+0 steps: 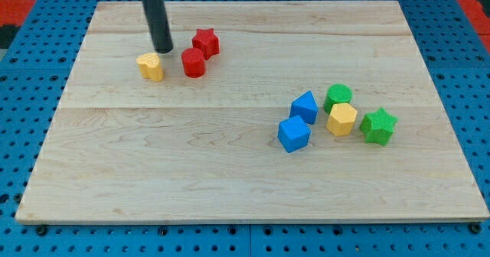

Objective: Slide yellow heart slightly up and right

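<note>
The yellow heart lies on the wooden board at the view's upper left. My tip is the lower end of the dark rod and stands just above and to the right of the heart, close to it or touching its upper edge. A red cylinder sits to the right of the tip and heart. A red star lies just above and right of the cylinder.
At the view's right stands a cluster: a blue cube, a blue triangle, a green cylinder, a yellow hexagon and a green star. Blue pegboard surrounds the board.
</note>
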